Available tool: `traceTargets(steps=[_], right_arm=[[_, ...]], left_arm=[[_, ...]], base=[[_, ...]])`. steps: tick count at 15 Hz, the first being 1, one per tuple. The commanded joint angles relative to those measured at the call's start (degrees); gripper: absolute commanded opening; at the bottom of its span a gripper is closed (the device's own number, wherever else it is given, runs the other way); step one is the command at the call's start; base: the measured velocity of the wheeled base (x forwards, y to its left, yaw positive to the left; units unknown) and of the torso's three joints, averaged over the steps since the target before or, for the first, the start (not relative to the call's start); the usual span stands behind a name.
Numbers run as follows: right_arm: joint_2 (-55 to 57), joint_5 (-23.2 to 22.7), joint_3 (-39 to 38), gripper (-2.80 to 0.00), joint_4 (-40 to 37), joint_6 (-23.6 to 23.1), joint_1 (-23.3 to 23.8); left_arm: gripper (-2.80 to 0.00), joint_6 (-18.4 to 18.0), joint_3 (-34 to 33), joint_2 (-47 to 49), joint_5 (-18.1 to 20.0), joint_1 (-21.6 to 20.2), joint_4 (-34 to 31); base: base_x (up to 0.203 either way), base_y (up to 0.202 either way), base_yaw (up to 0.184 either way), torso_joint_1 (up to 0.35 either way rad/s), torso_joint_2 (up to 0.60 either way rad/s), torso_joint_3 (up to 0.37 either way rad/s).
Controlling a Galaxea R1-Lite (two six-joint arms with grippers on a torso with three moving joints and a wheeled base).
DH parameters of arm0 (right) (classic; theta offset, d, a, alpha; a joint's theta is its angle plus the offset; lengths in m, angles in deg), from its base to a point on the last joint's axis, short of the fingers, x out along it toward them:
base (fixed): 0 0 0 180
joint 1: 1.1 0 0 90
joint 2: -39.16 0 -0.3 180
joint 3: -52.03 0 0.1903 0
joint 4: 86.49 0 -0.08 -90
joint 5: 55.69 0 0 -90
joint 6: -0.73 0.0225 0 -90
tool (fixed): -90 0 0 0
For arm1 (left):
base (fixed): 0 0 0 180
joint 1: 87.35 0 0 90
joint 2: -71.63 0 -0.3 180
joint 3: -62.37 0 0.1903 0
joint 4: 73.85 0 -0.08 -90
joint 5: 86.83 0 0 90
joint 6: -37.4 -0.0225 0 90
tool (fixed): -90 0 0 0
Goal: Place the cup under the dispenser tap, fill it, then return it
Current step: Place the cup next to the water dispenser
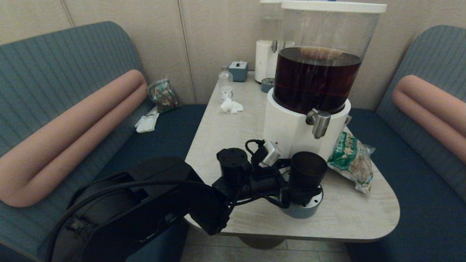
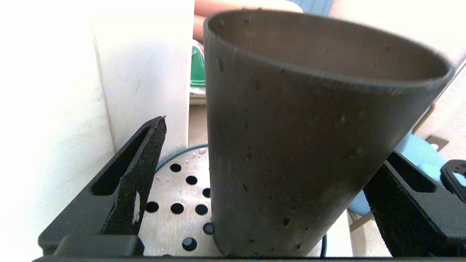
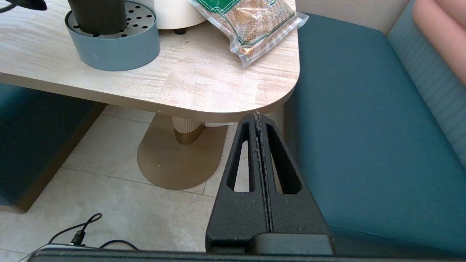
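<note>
**One cup on the drip tray, left jaws spread around it**

One cup (image 1: 308,171), dark and tapered, stands upright on the perforated top of a round grey-blue drip tray (image 1: 304,211), at the near part of the worktop (image 1: 349,214). It sits in front of the dispenser's white base (image 1: 287,127); the dispenser tap (image 1: 319,122) hangs higher up, toward the robot's right of the cup's mouth (whether the mouth lies directly beneath it cannot be told).

Left gripper (image 2: 262,171): reaches in from the robot's left, jaws spread to either side of the cup. In the left wrist view one finger (image 2: 138,178) stands clear of the cup wall with tray holes showing in the gap; the other finger (image 2: 397,203) lies close against the opposite side, contact uncertain.

Right gripper (image 3: 259,153): parked below the worktop's rounded near-right corner, above the floor, jaws pressed together.

Surroundings: a green-printed snack bag (image 1: 352,160) lies just right of the tray, reaching to the right edge of the worktop. Bare surface remains in front of and left of the tray up to the near edge. A small clear bottle (image 1: 225,84) and crumpled tissue (image 1: 230,106) sit well apart, toward the far left. Blue bench seating (image 1: 418,196) flanks both sides.
</note>
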State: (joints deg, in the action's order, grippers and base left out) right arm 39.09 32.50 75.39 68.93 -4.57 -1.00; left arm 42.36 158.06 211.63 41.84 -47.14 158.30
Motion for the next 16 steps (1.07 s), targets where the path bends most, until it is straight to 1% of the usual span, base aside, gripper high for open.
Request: traceTargets(steps=[1, 8, 9, 14, 16], right_arm=[[0.1, 0.0, 0.0, -2.80, 0.0, -0.1, 0.0], [0.1, 0.0, 0.0, -2.80, 0.0, -0.1, 0.0], [0.1, 0.0, -0.1, -2.80, 0.0, -0.1, 0.0], [0.1, 0.0, 0.0, -2.80, 0.0, -0.1, 0.0], [0.1, 0.0, -0.1, -2.80, 0.0, -0.1, 0.0]], left_arm=[[0.00, 0.1, 0.0, -0.3, 0.2, 0.1, 0.4], [0.00, 0.2, 0.7, 1.0, 0.1, 0.1, 0.4], [-2.80, 0.1, 0.7, 1.2, 0.1, 0.1, 0.5], [-2.80, 0.4, 0.7, 1.1, 0.1, 0.1, 0.5], [-2.80, 0.7, -0.5, 0.7, 0.2, 0.1, 2.2]], base=[[0.000, 0.000, 0.000, 0.000, 0.00, 0.000], [0.000, 0.000, 0.000, 0.000, 0.00, 0.000], [0.000, 0.000, 0.000, 0.000, 0.00, 0.000], [0.000, 0.000, 0.000, 0.000, 0.00, 0.000], [0.000, 0.000, 0.000, 0.000, 0.00, 0.000]])
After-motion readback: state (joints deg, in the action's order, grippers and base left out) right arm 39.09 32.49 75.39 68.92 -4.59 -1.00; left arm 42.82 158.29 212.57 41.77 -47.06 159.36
